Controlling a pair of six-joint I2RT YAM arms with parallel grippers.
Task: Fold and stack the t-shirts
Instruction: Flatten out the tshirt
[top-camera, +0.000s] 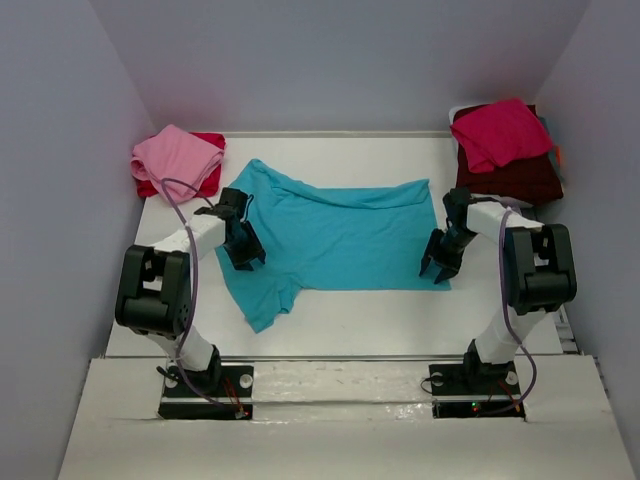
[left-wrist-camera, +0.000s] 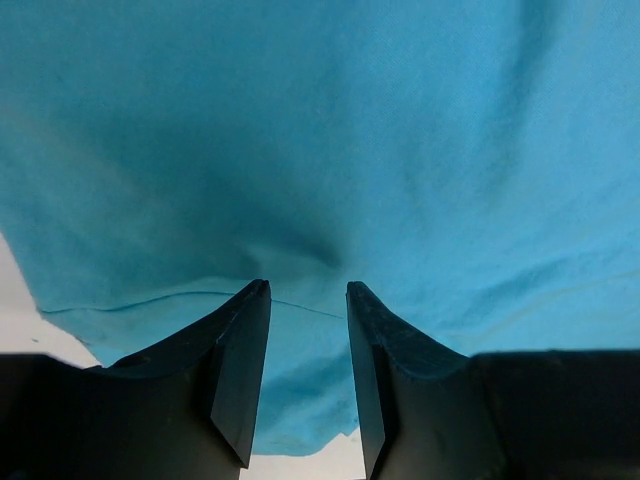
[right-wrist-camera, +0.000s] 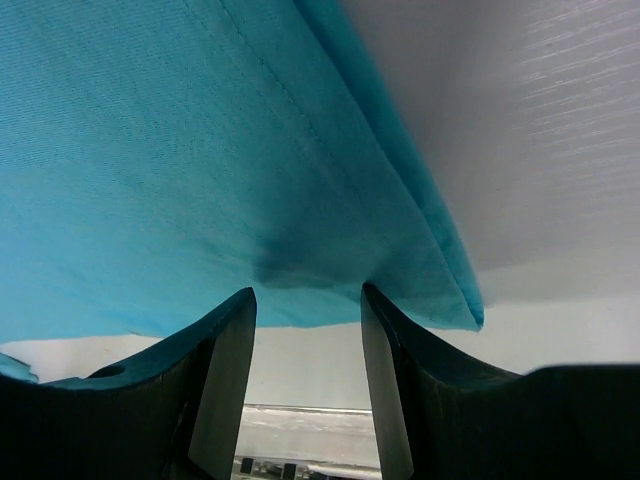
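Note:
The turquoise t-shirt (top-camera: 340, 235) lies spread flat in the middle of the table, one sleeve trailing toward the near left. My left gripper (top-camera: 245, 255) stands over its left edge. In the left wrist view, that gripper (left-wrist-camera: 308, 287) is open, fingertips down on the turquoise cloth (left-wrist-camera: 320, 130) with a seam running between them. My right gripper (top-camera: 438, 268) is at the shirt's near right corner. In the right wrist view it (right-wrist-camera: 308, 290) is open, its tips at the hem (right-wrist-camera: 150, 150) with bare table showing in the gap.
A pink t-shirt (top-camera: 175, 155) rests on a red one (top-camera: 208, 183) at the back left corner. At the back right a crimson t-shirt (top-camera: 500, 132) tops a dark maroon one (top-camera: 520, 180). White walls close in the table (top-camera: 400, 315) on three sides.

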